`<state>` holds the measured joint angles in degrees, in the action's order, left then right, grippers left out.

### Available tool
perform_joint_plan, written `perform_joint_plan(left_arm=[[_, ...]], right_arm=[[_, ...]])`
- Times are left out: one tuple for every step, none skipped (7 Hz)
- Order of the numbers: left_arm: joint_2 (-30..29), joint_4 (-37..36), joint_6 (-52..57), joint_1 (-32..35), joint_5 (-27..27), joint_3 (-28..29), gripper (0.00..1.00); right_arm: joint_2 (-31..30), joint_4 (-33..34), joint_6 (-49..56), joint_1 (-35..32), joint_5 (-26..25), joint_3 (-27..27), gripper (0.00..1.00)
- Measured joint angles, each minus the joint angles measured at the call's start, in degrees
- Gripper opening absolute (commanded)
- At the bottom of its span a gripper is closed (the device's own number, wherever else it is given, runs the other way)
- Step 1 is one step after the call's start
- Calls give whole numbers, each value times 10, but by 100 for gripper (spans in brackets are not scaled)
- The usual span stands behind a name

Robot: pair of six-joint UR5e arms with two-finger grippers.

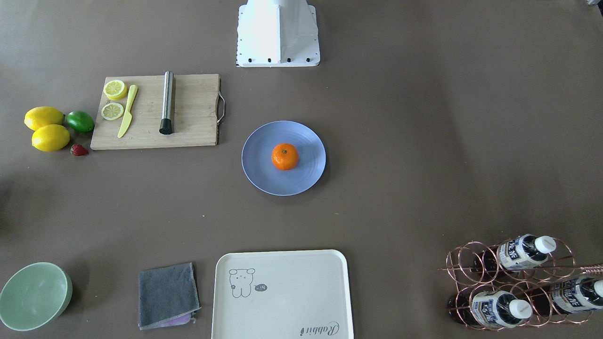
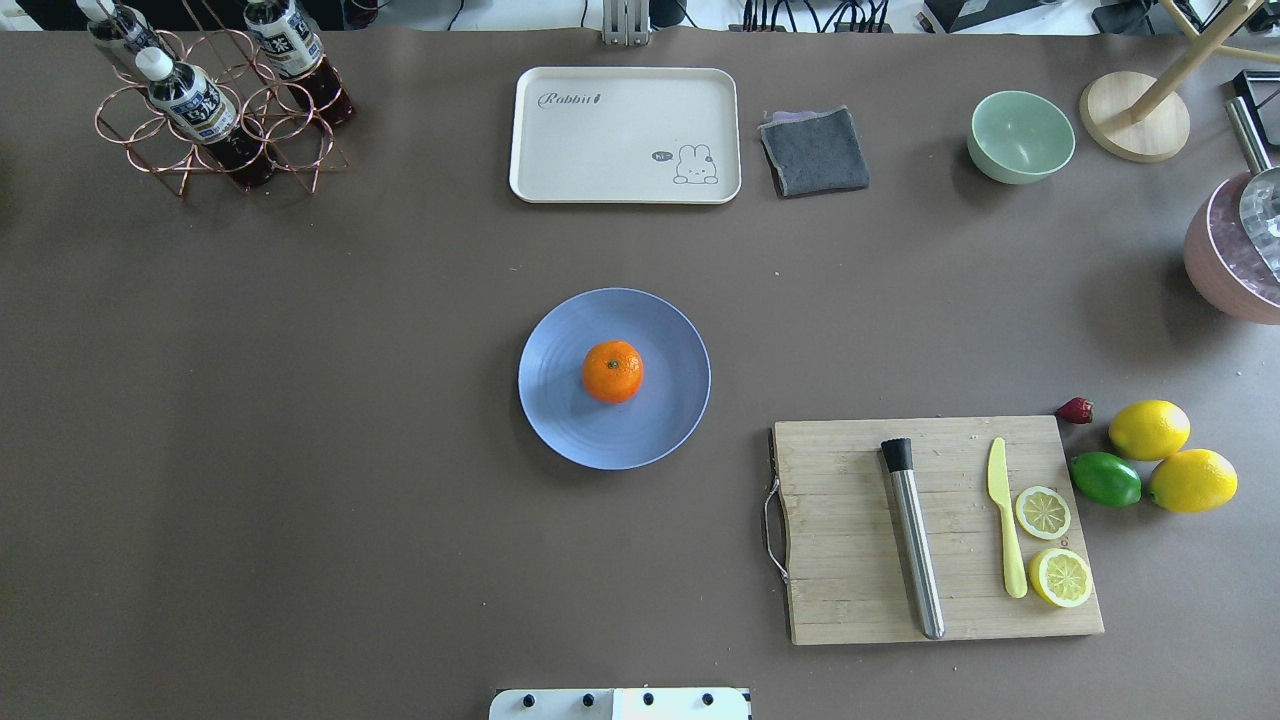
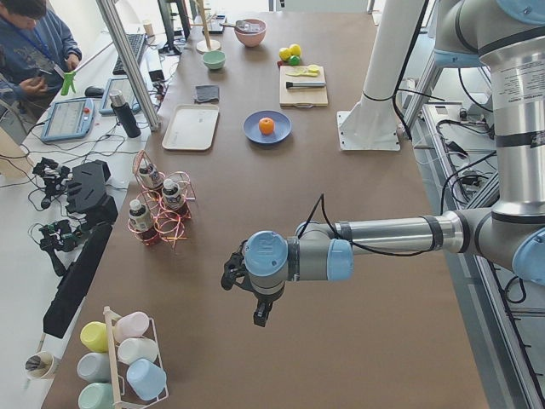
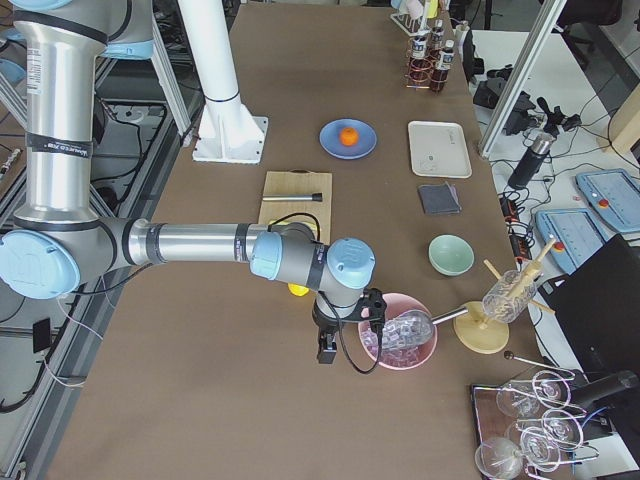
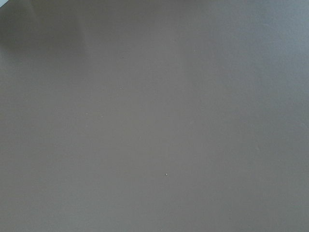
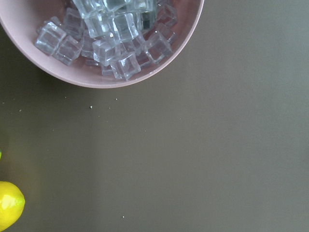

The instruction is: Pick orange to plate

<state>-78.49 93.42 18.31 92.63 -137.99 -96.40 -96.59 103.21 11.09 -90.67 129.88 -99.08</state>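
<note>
The orange (image 2: pixel 612 371) rests at the middle of the pale-blue plate (image 2: pixel 560 420), in the centre of the table; the front view shows the orange (image 1: pixel 285 156) on the plate (image 1: pixel 264 176) too. Neither gripper is near it. The left gripper (image 3: pixel 247 294) hangs over bare table far toward the robot's left end, and it is open. The right gripper (image 4: pixel 325 350) hangs beside the pink ice bowl (image 4: pixel 398 342) at the opposite end, and it is open too. The wrist views show no fingers.
A wooden cutting board (image 2: pixel 840 480) carries a metal muddler (image 2: pixel 915 540), a yellow knife (image 2: pixel 1005 530) and lemon slices. Beside it lie two lemons (image 2: pixel 1150 430), a lime (image 2: pixel 1105 479) and a strawberry. At the far edge are a cream tray (image 2: pixel 600 150), grey cloth (image 2: pixel 815 150), mint bowl (image 2: pixel 1020 136) and bottle rack (image 2: pixel 215 130).
</note>
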Motion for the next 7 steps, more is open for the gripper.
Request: perform_joint_plan(left_arm=[[0,0,0,0,2,0,98],[1,-1,1,0,2,0,98],[1,-1,1,0,3,0,98],[1,-1,1,0,3,1,98],[1,-2,1,0,3,1,98],[1,-2,0,0,3,2,98],[2,-2,0,0,3,3,98]], right_arm=[[0,0,0,0,7,0,100],[0,0,1,0,13,0,100],[0,0,1,0,15,1,100],[0,0,1,0,16,3,100],[0,0,2,0,16,4,100],[-1,0,2,0,17,5,100],[-1,0,3,0,17,5,100]])
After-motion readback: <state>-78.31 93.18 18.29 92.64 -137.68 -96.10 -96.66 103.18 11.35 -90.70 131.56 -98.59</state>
